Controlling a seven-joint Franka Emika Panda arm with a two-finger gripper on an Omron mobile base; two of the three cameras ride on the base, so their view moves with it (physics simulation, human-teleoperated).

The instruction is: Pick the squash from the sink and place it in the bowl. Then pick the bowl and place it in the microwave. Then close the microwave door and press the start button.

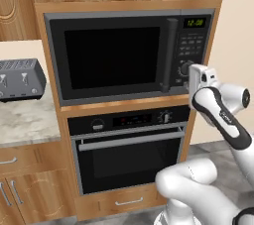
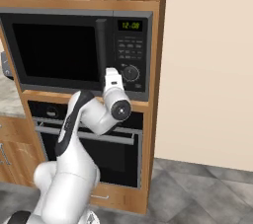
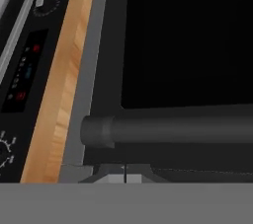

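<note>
The microwave [image 1: 124,55] sits in a wooden cabinet column with its microwave door [image 1: 111,58] shut flat. The door's vertical bar handle [image 2: 101,50] stands just left of the black control panel [image 2: 129,50], which has a green clock and a round dial [image 2: 130,73]. My white hand [image 2: 112,82] is pressed up close to the microwave's lower front, by the foot of the handle and the dial. In the hand view my gripper [image 3: 124,174] is shut with nothing in it, right at the handle [image 3: 168,129] below the dark window [image 3: 188,35]. The squash, the bowl and the sink are out of view.
An oven [image 1: 129,144] with a horizontal handle sits right under the microwave. A grey toaster [image 1: 21,78] stands on the marble counter [image 1: 25,120] to the left. A beige wall [image 2: 207,70] and grey tiled floor [image 2: 197,188] lie to the right.
</note>
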